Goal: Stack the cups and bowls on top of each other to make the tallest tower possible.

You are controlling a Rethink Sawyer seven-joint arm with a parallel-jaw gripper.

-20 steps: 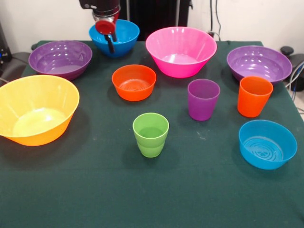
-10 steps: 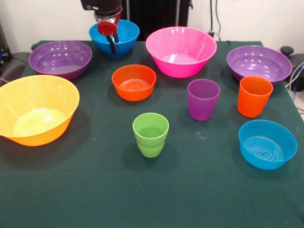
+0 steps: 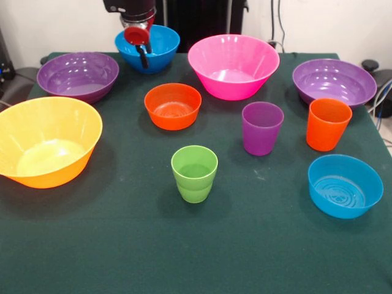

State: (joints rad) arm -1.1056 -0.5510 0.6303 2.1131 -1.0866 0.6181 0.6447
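So nothing's stacked: yellow bowl (image 3: 46, 139) sitting near-left, gripper (image 3: 142, 54) hanging over the far blue bowl (image 3: 156, 46), can't tell its opening. Green cup (image 3: 194, 173) standing mid-table, purple cup (image 3: 262, 127) and orange cup (image 3: 327, 124) sitting rightward, apart.

No legible text, label, brand, number or sign is found anywhere: the cups, the bowls, the green table cloth (image 3: 257, 245) and the visible part of the arm carry no readable marking.
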